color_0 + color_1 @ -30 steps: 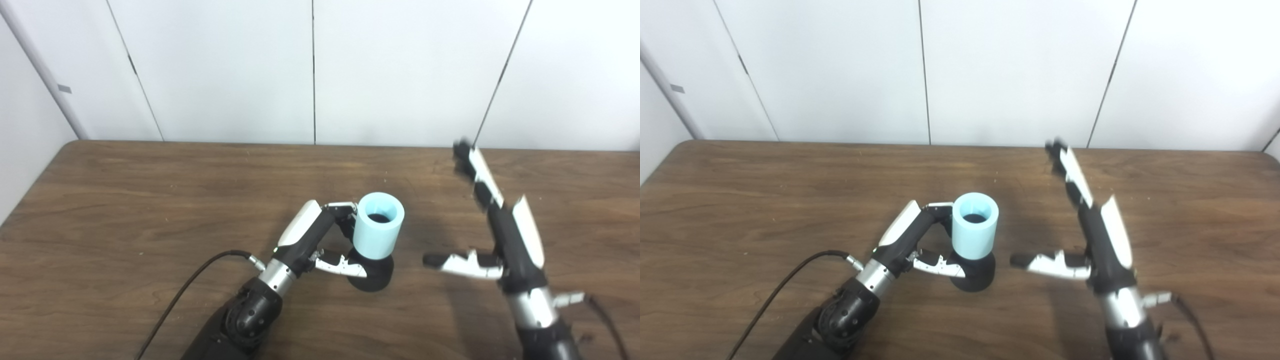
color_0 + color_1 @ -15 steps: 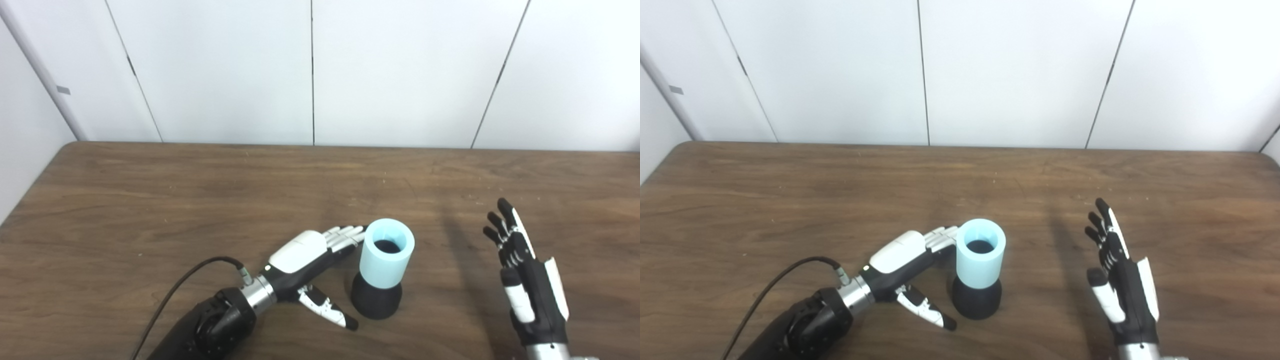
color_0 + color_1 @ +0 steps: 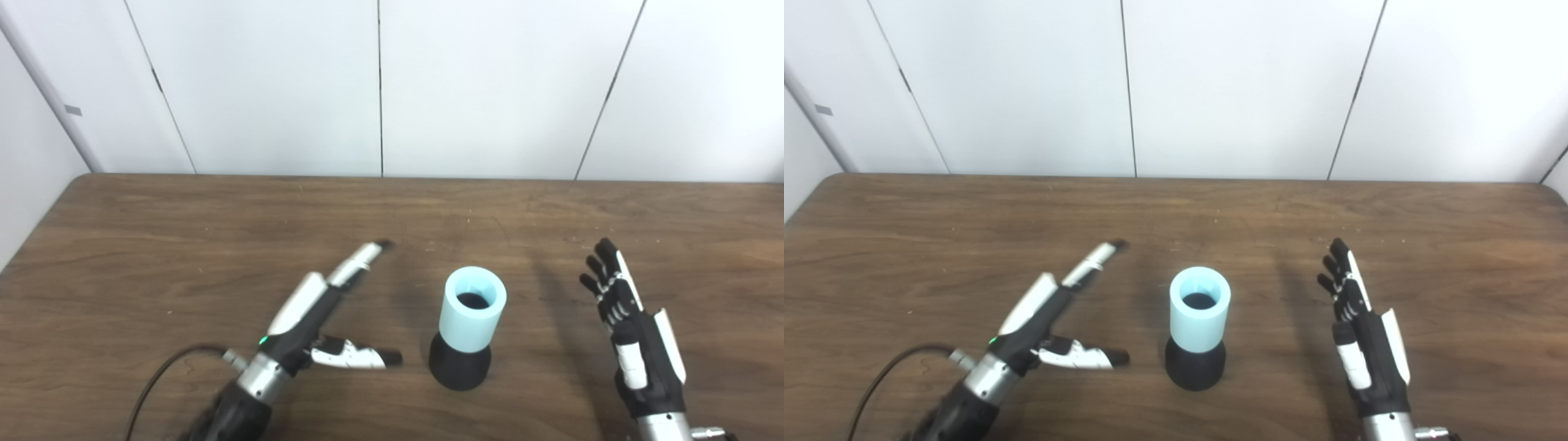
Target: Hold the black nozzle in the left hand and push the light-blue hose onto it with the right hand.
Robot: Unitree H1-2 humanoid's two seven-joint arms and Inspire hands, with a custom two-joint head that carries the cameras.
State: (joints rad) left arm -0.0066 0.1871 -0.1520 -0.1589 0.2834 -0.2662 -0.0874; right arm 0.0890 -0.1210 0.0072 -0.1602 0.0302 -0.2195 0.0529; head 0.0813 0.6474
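The black nozzle (image 3: 459,367) stands upright on the wooden table (image 3: 184,233), near the front middle. The light-blue hose (image 3: 472,309), a short open tube, sits on top of it. My left hand (image 3: 318,318) is open, fingers straight and thumb out, to the left of the nozzle and apart from it. My right hand (image 3: 637,343) is open, fingers pointing away, to the right of the nozzle and apart from it. Both hands hold nothing. The same shows in the right eye view: hose (image 3: 1200,309), left hand (image 3: 1047,321), right hand (image 3: 1363,343).
A black cable (image 3: 159,380) runs from my left wrist toward the table's front edge. White wall panels (image 3: 380,86) stand behind the table's far edge.
My left hand let go of the nozzle with the hose, opened and drew back to the left. My right hand came down a little and drew back, still over the table. The joined pieces stand alone.
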